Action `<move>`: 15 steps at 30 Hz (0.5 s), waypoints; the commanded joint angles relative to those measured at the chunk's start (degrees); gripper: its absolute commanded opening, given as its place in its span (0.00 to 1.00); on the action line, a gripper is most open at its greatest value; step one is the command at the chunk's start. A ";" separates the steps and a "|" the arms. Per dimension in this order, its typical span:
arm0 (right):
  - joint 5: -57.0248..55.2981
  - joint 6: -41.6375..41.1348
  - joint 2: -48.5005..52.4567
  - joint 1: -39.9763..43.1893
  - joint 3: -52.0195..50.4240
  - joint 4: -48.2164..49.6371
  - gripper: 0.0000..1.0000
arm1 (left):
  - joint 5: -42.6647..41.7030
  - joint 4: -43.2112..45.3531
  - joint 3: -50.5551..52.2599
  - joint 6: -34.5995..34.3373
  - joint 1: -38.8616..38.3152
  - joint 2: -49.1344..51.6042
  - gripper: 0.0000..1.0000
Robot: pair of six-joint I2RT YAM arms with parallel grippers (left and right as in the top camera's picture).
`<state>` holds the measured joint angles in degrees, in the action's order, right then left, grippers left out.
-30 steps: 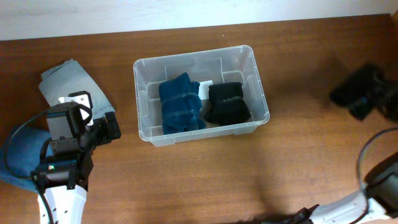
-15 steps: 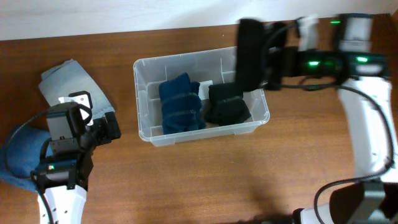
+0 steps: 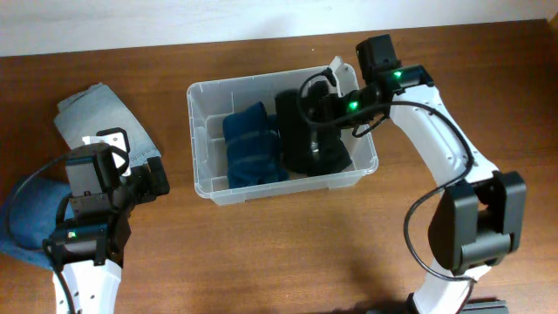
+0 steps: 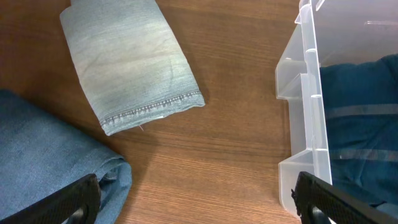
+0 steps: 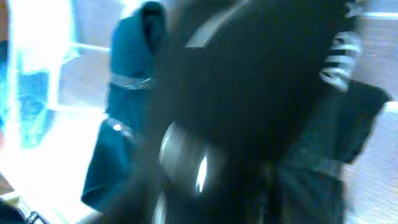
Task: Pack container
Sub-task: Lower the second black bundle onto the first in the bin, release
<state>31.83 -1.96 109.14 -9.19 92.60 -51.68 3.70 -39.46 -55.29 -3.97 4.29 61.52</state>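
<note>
The container sits at the centre of the frame on the brown wood-grain tabletop. It is one clear plastic bin with rounded corners and a rolled rim, and my left wrist view shows its ribbed wall at the right edge.

Inside I count three soft folded bundles. A teal one with faint stripes lies in the left half, and two black ones in the right half. My right fingers reach into the bin from the upper right, over the black bundles. The right wrist view is smeared dark, so I cannot tell whether they are spread or clamped, though a dark shape may be hanging at them.

My left fingers are spread wide at lower left with only bare wood between them, just beside the bin's left wall.

Two denim pieces lie outside, in the left of the frame. One is a pale, hemmed flat piece and the other a darker blue sheet. Bare wood stretches along the bottom and lower right.
</note>
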 commanded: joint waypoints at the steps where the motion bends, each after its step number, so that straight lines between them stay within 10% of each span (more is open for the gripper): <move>1: -4.72 0.52 -0.57 -0.02 0.39 0.42 0.99 | 0.63 0.15 -1.14 -0.33 0.24 0.20 1.00; 15: -15.89 4.76 -13.53 8.00 14.45 -14.45 0.98 | 2.14 -0.11 -1.14 -1.09 2.12 0.26 0.99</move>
<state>19.18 2.04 96.62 -5.98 106.67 -63.16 4.19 -39.66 -55.29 -3.97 4.56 61.52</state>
